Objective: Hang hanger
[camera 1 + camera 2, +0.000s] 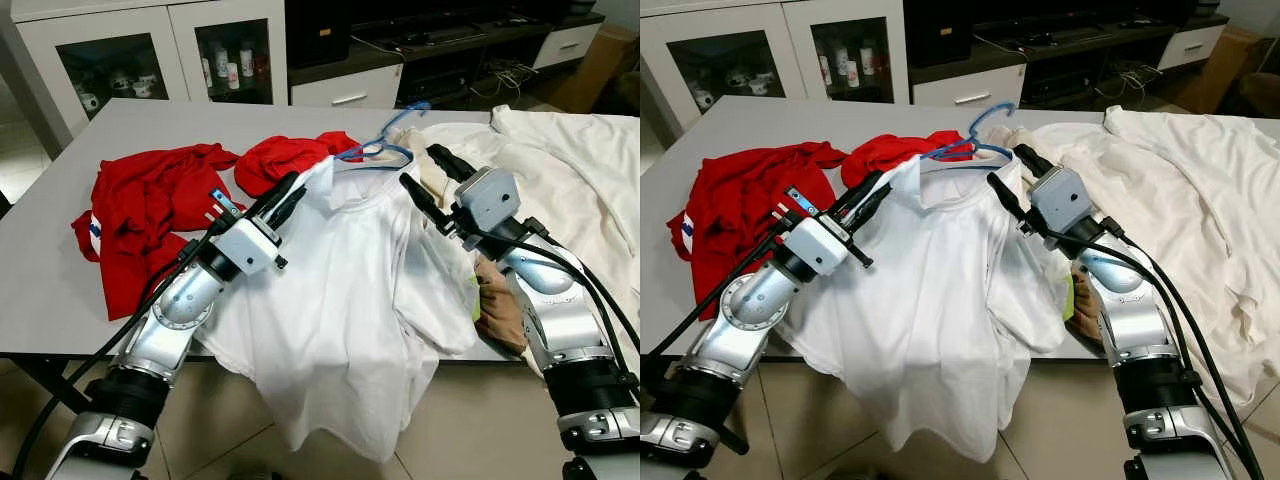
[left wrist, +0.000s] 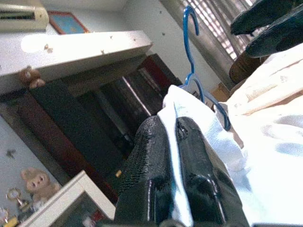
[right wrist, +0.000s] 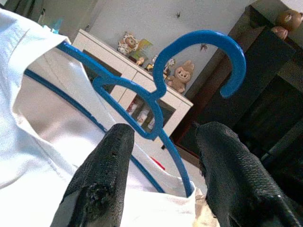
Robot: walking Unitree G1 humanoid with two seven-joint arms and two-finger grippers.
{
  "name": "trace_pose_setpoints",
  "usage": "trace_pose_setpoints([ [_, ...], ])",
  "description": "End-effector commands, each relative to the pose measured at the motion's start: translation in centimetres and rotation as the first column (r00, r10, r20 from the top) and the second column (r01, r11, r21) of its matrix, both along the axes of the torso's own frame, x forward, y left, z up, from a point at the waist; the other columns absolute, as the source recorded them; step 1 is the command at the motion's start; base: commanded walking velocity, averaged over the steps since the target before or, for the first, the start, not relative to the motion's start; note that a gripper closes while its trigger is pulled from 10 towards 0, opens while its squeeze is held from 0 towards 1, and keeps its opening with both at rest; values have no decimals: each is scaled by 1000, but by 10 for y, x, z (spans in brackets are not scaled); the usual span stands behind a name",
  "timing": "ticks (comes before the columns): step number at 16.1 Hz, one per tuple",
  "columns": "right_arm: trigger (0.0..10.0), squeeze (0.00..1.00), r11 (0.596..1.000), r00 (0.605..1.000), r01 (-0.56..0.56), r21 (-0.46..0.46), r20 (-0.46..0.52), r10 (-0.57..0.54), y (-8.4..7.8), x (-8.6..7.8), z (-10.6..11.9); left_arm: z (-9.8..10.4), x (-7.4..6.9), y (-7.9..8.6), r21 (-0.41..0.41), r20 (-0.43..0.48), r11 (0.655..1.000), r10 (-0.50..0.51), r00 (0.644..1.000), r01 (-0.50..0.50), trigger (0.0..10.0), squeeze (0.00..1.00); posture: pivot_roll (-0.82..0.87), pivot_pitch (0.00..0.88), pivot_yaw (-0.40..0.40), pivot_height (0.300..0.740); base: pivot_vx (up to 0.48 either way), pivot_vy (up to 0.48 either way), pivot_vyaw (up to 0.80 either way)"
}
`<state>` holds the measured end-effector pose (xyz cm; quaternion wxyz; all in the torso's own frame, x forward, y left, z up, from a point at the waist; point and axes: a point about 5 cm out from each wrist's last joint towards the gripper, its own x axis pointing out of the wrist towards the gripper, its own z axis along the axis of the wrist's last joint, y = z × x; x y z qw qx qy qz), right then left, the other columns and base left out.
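So in front of me there's a grey desk [image 1: 150,125]. On it: a crumpled red garment [image 1: 150,215] on my left, a white t-shirt [image 1: 345,300] spilling over the near edge, and cream fabric [image 1: 570,170] spread across my right.

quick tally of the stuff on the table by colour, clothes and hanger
red garments: 2, a big one and a bundle
white t-shirt: 1, pinched in the left pincer
cream cloth: 1 heap
blue hanger: 1, in the t-shirt's collar by the open right pincer
total: 5
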<state>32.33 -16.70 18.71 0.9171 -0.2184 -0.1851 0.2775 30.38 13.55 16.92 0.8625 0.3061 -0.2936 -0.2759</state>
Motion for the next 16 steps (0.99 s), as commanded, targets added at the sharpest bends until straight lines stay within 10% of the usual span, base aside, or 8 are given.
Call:
trace_pose_setpoints([
  [1,10000,0,1000,999,-15,-22,36,16,1,3,11,13,1,-7,33,65,999,-43,997,41,10000,0,186,0,0,740,0,0,0],
  [16,10000,0,981,998,-12,-195,-58,0,-13,34,-3,11,-19,3,228,267,972,-125,956,63,10000,0,214,0,5,740,0,0,0],
])
